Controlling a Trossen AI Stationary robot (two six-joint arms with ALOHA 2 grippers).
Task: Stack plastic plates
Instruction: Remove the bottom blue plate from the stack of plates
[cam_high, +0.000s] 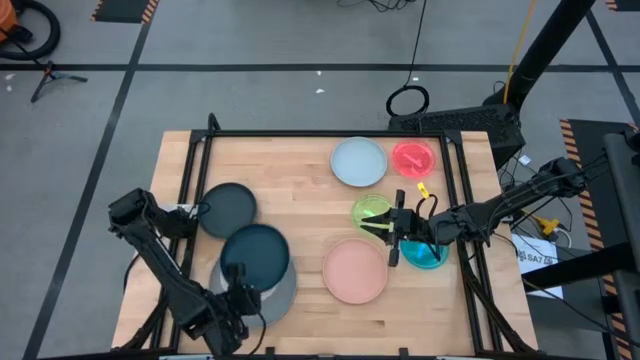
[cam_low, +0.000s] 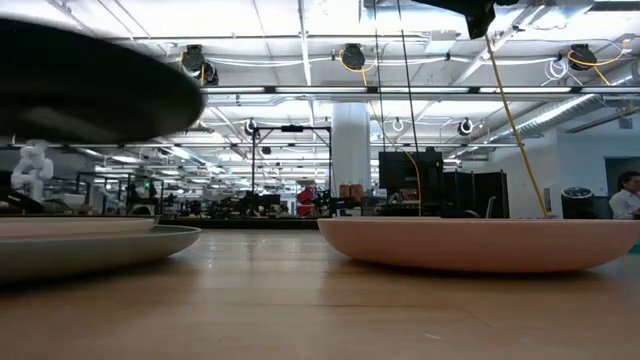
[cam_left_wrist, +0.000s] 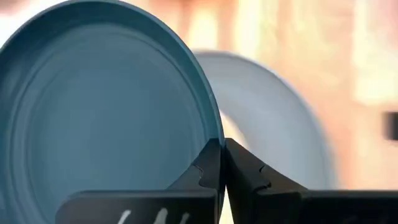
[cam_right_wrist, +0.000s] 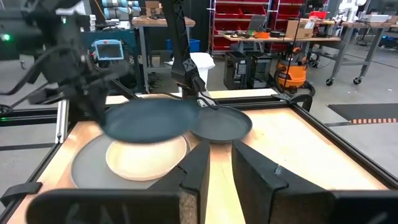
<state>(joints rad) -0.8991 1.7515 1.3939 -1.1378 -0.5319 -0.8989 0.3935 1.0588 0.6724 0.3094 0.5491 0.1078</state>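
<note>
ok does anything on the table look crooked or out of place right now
Only one thing: the dark teal plate is off the table, pinched at its rim by the left gripper and hanging over the grey plate with the cream plate in it. The others lie flat.

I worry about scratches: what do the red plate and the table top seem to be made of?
Red plate: looks like translucent plastic, glossy, with light glowing through it. Table top: looks like light wood in joined strips, matt with visible grain; whether it is sealed cannot be told.
</note>
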